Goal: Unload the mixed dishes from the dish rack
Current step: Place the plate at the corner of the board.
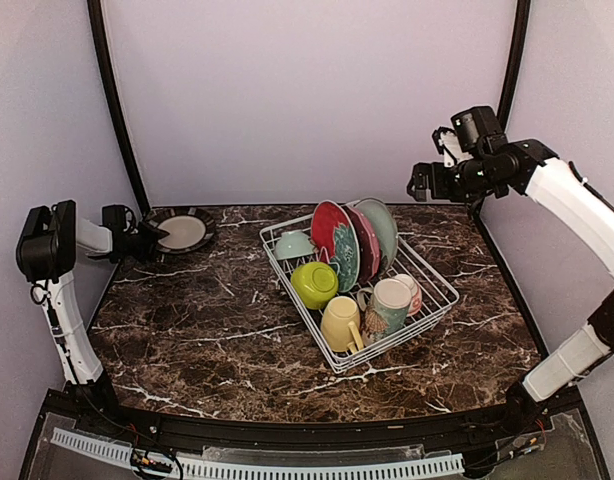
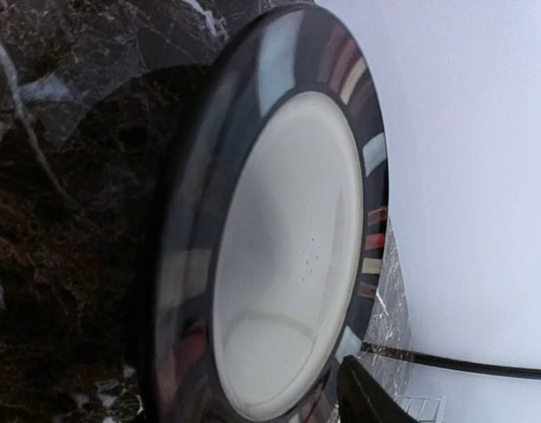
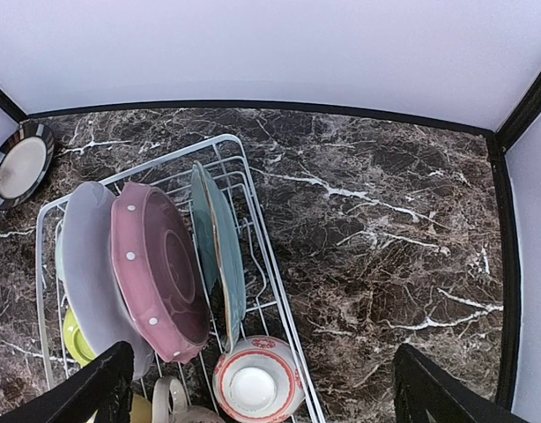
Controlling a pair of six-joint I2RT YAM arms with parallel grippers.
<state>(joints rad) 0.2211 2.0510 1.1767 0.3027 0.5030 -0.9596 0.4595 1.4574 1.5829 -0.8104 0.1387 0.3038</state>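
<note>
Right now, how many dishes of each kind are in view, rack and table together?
Plates: 4 (red plate, pink plate, green plate in the rack; dark plate on the table)
Bowls: 3 (teal bowl, lime bowl, red-patterned bowl)
Mugs: 2 (yellow mug, cream mug)
Total: 9

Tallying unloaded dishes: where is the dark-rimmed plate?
Top view: the dark-rimmed, cream-centred plate lies at the marble table's far left, by the left gripper.

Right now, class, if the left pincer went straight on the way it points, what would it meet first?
The dark plate lying on the marble table: it fills the left wrist view, right ahead of the left pincer. Nothing shows between them, though depth is unclear.
</note>
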